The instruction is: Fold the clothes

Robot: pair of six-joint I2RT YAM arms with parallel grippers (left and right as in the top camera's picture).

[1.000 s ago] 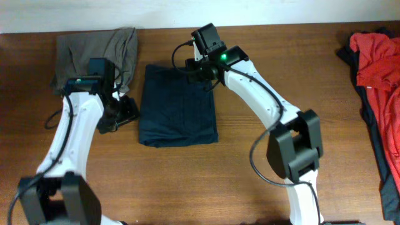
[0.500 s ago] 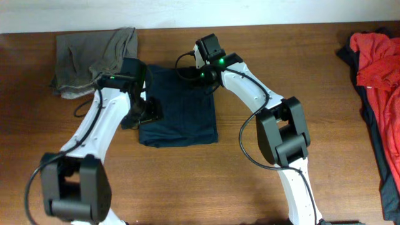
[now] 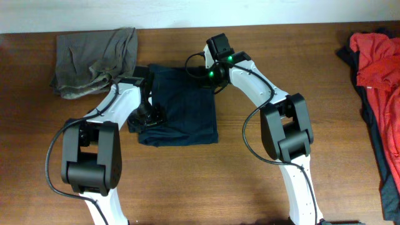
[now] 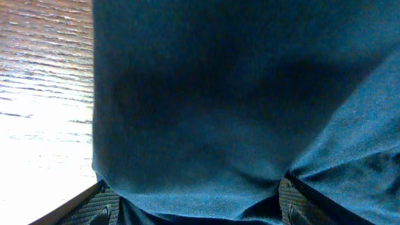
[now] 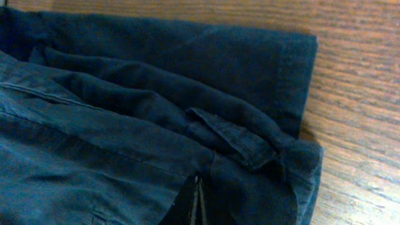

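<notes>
Our left pincer (image 4: 197,209) stands spread wide, its fingers (image 4: 103,211) on either side of the near-left edge of the navy garment (image 3: 184,109), with cloth lying across the gap but nothing pinched that we can see. Our right pincer (image 5: 197,203) is clenched tight at the garment's far-right corner, its tips down among the hems and creases there; we cannot tell whether a thin fold is caught between them.

We judge the navy piece nearly finished: it lies at the middle of the tabletop (image 3: 337,156) as a compact, roughly square-edged stack, though the right wrist view shows its far corner rumpled, with loose layers that want smoothing. The olive-grey garment (image 3: 94,53) sits at the far-left corner, folded flat into a rough rectangle, just beside the navy one. The red garment (image 3: 375,56) lies in a heap at the right edge, on top of more dark cloth (image 3: 381,144) trailing down that side, so we take that pile as work yet to do.

The surface is dark brown wood grain, otherwise bare, and a pale wall (image 3: 281,12) runs along its far side
</notes>
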